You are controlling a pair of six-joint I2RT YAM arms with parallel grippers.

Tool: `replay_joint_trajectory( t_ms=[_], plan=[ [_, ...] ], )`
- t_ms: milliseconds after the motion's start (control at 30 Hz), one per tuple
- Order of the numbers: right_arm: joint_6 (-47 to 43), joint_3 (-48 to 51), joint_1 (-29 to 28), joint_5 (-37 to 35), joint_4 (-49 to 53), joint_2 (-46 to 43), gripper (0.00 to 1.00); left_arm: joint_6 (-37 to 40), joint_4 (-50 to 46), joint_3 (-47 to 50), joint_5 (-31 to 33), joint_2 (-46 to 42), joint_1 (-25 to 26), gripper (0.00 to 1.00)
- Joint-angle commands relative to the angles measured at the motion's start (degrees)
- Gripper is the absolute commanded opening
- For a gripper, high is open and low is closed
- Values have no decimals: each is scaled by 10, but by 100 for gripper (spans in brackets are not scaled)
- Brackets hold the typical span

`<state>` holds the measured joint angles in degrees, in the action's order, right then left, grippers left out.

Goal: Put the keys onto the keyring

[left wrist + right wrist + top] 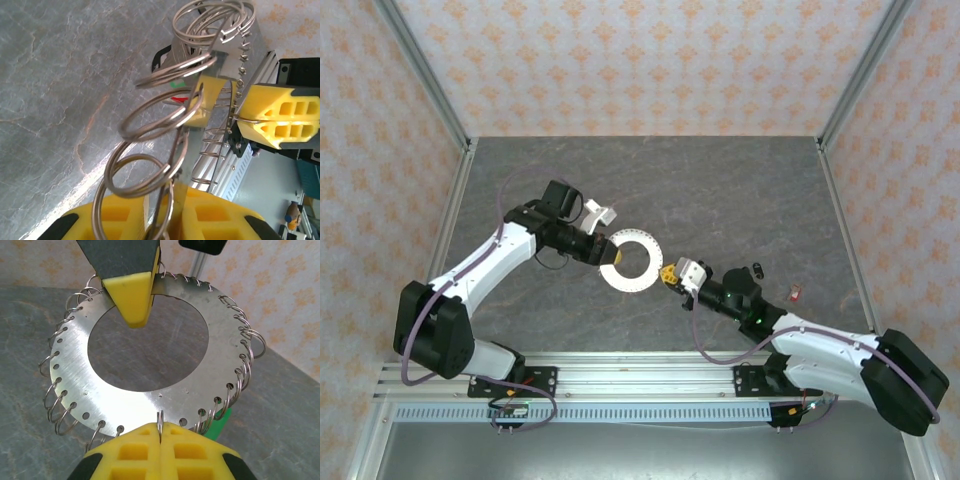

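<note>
The yellow-padded right gripper pinches one wire rim loop of the flat silver metal keyring — the left gripper is opening around its opposite edge.

One keyring, three keys, two hands

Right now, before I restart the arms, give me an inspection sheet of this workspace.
Surface: grey marbled table.
Job's things: keyring held by the right gripper; black key and red key lying on the table to its right; green key partly hidden behind its rim.
Clutter: nothing seen.
Grippers: left gripper opening at keyring's rim; right gripper shut on the opposite rim.
Cables: purple cable looping along each arm.
Surroundings: patterned walls, metal frame posts.
</note>
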<state>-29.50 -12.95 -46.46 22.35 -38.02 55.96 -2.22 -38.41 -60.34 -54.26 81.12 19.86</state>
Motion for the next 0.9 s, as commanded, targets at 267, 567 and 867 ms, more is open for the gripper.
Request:
replay_joint_trajectory(
  t_ms=[267, 567, 867],
  plan=[
    [46, 23, -3, 44, 8, 7, 0, -145, 180, 142, 70, -1, 3, 29],
    [75, 26, -5, 80, -20, 91, 0, -195, 279, 212, 116, 29, 4, 39],
    [95, 13, -5, 77, -82, 158, 0, -229, 343, 275, 206, -54, 5, 42]
  ],
)
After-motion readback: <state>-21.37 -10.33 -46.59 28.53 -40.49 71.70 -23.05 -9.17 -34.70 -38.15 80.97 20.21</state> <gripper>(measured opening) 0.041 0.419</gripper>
